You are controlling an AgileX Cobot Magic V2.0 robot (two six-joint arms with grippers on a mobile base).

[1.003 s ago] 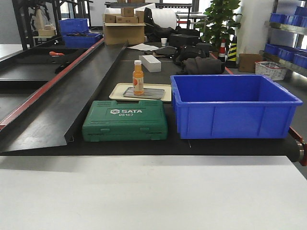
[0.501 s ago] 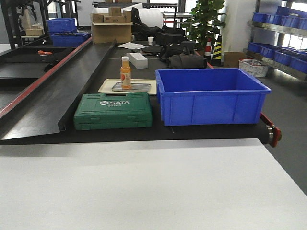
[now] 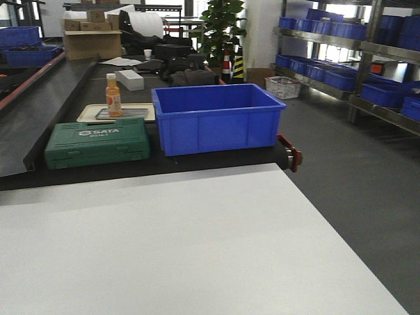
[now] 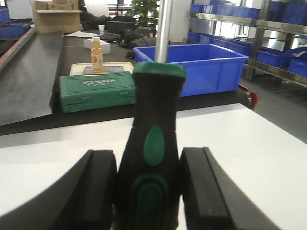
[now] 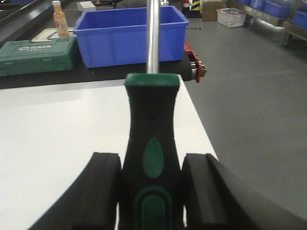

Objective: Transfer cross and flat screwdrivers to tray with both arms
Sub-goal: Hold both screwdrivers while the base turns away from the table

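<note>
In the left wrist view my left gripper (image 4: 148, 154) is shut on the black-and-green handle of one screwdriver (image 4: 156, 96). Its steel shaft points up and away, above the white table. In the right wrist view my right gripper (image 5: 151, 159) is shut on the handle of the other screwdriver (image 5: 152, 105), held the same way. The tips are out of frame, so I cannot tell cross from flat. The silver-grey tray (image 3: 131, 113) lies on a cream plastic tray on the dark bench; it also shows in the left wrist view (image 4: 106, 70). Neither gripper shows in the front view.
A white table (image 3: 197, 249) lies in front of me. On the bench behind it are a green SATA case (image 3: 98, 141), a deep blue bin (image 3: 216, 118) and an orange bottle (image 3: 113, 95) standing on the silver tray. Shelves of blue bins (image 3: 341, 39) stand at right.
The front view has swung to the right: case, bin and trays slid left in the picture, and the floor and shelves at right came into view.
</note>
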